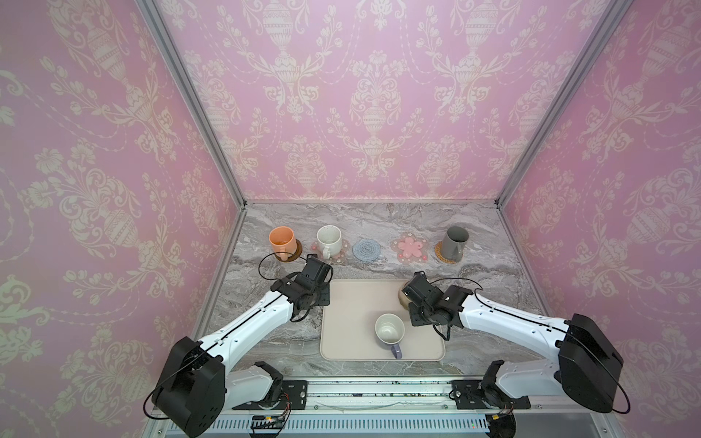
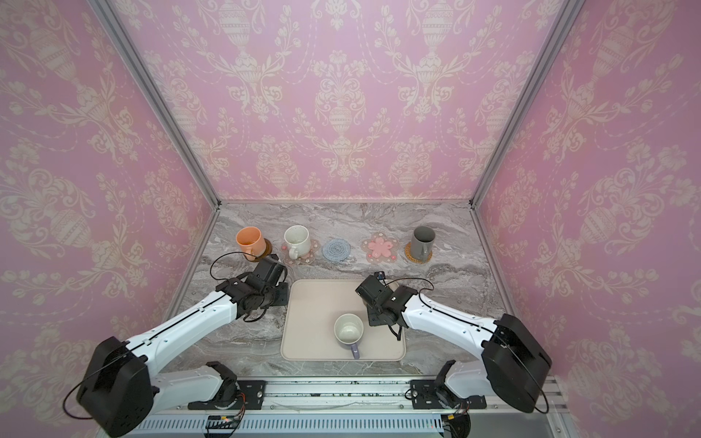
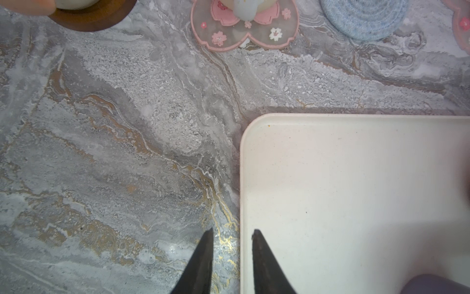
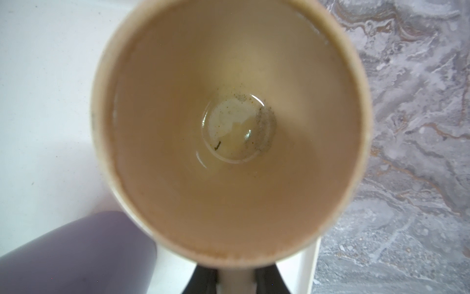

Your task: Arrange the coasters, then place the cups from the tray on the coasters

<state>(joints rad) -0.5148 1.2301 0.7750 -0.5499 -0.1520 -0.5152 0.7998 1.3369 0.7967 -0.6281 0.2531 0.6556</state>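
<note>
1. My right tool is closed on the handle of the beige cup, with one finger at each side of it.
2. This cup is at the far right corner of the tray.
3. My left tool is a little open and holds nothing. It hangs over the left edge of the tray and the counter.
4. The lavender cup stands on the tray, near the front.
5. Behind the tray there is one row: the orange cup on the brown coaster, the white cup on a flower coaster, and the grey cup on the rattan coaster.
6. The blue coaster and the second flower coaster lie bare between the white cup and the grey cup.
</note>
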